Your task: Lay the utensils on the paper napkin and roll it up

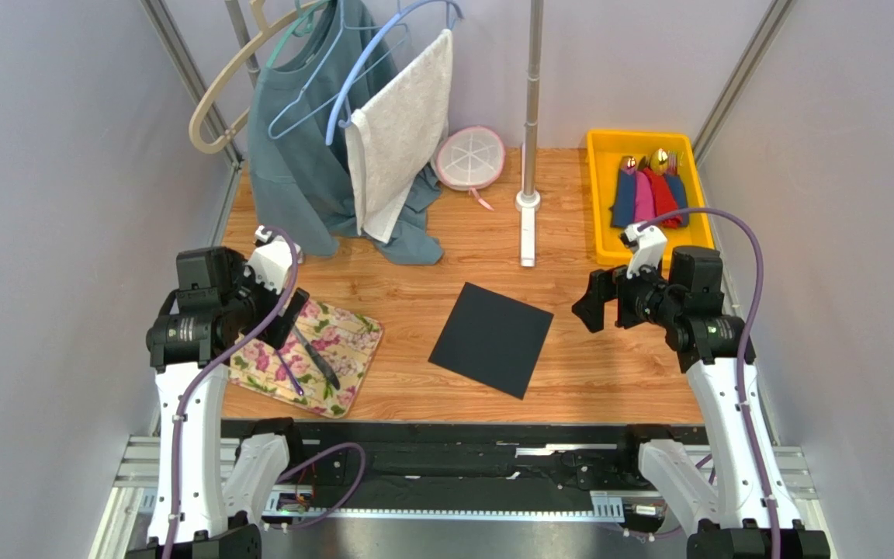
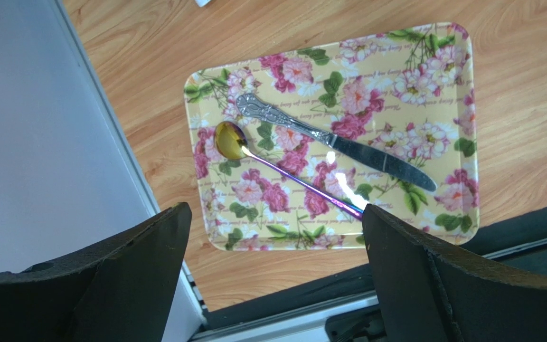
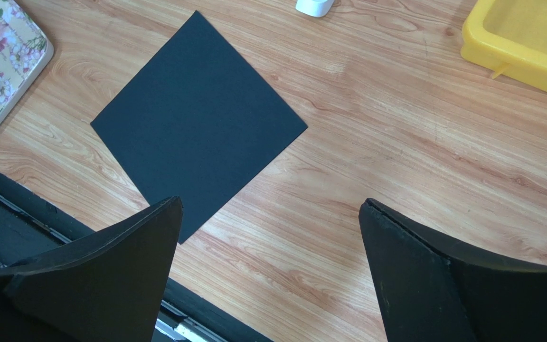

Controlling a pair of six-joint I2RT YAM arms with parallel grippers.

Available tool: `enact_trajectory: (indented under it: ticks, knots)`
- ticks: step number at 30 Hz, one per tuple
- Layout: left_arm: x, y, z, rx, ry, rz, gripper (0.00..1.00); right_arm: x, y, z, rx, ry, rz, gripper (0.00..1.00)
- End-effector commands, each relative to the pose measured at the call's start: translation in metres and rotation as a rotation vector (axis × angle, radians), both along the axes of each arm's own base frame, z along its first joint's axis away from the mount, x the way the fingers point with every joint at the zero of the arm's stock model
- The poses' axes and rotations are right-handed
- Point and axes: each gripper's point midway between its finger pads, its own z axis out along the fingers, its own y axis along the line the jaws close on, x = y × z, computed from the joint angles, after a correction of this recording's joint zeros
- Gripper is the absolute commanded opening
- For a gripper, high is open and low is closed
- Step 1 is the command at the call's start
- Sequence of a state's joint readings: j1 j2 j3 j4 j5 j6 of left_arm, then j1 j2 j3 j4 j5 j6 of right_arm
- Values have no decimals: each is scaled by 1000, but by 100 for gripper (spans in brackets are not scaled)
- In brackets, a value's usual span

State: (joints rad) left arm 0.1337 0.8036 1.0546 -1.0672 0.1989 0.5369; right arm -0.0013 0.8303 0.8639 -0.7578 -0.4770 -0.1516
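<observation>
Lying on the wooden table (image 1: 627,363) is the paper napkin (image 1: 491,339).

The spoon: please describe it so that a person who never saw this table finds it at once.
A flowered tray lies at the near left corner of the wooden table. On it, the spoon is the thinner piece, with a purple handle and golden bowl, unlike the broad silver knife beside it.

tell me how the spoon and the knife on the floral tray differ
The thin spoon with the iridescent purple handle has a rounded, gold-tinted bowl; the silver table knife ends in a flat blade. The spoon's handle is plain and slender, the knife's broad and embossed. Both lie flat, side by side, on the yellow floral tray.
</observation>
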Motion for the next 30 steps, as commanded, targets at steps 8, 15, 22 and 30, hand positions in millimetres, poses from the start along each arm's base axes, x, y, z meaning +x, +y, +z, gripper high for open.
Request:
enact_trajectory:
  ticks: [8,15,22,30]
  knots:
    - [-3,-12,-33,211,94,-489,99,8,17,-6,4,13,118,100]
    - [3,-32,-61,263,84,-842,96,11,19,-23,-52,62,161,100]
    - [8,-36,-100,362,108,-1137,91,11,43,-50,-210,61,313,100]
    - [29,-32,-131,381,246,-1362,85,8,94,-73,-310,30,610,100]
